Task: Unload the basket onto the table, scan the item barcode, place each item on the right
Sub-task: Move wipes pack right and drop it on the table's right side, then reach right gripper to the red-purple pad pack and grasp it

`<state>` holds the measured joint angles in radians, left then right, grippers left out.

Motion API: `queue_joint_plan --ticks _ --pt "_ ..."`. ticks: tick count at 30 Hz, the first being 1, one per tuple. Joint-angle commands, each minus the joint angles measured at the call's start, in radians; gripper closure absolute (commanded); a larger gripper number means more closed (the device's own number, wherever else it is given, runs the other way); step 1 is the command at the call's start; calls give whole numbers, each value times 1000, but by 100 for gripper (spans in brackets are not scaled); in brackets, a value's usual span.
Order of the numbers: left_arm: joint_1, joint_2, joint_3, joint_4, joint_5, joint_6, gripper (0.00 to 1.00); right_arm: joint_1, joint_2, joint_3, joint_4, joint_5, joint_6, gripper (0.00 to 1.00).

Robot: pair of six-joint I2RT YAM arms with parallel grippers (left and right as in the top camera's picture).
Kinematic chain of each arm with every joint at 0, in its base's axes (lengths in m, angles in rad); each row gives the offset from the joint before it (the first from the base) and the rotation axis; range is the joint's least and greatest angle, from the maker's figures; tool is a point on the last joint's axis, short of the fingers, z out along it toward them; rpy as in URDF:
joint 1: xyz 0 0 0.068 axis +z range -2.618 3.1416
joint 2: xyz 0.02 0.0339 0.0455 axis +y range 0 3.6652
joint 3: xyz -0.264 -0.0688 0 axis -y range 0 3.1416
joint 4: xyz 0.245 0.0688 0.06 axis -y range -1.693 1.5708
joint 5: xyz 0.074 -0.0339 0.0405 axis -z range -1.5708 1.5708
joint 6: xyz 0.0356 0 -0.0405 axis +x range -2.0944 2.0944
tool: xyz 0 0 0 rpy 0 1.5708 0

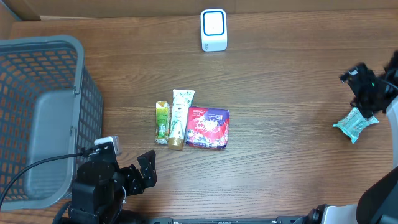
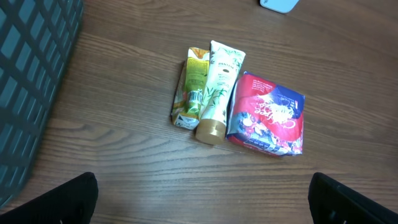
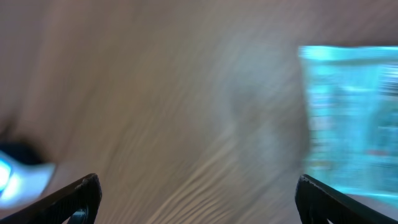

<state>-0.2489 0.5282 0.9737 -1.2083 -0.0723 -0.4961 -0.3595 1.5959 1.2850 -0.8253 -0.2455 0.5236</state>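
Note:
The scanner [image 1: 213, 30], white with a blue face, stands at the table's far edge. A teal packet [image 1: 355, 123] lies at the far right, just below my right gripper [image 1: 364, 84]. In the blurred right wrist view that packet [image 3: 348, 118] shows off to the right, and my right gripper [image 3: 199, 199] is open with only bare wood between its fingers. In the middle lie a green box [image 1: 162, 122], a white tube [image 1: 180, 118] and a red-and-purple pouch [image 1: 208, 127], side by side. My left gripper [image 1: 146, 171] hangs open at the front left, well short of them [image 2: 202, 199].
A grey mesh basket [image 1: 43, 118] fills the left side, its wall close to my left arm [image 2: 25, 81]. A corner of the scanner [image 2: 280, 5] peeks in at the top of the left wrist view. The wooden table [image 1: 286, 106] lies between the middle group and the teal packet.

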Motion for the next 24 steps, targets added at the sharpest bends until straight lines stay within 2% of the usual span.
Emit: queue_joint_plan --ticks 1,11,18,22,24 --pt "0 -6 -4 1 -13 2 1 98 -18 33 -26 -193 -132 0" --pt "0 -6 -4 1 -13 2 1 466 -6 -76 11 -159 -180 0" --pt "0 -6 -4 1 -13 2 0 702 101 -103 85 -161 -123 1" --pt "0 -6 -4 1 -13 2 0 763 204 -103 94 -191 -96 9" --pt "0 -6 -4 1 -13 2 1 771 242 -103 93 -230 -93 21"
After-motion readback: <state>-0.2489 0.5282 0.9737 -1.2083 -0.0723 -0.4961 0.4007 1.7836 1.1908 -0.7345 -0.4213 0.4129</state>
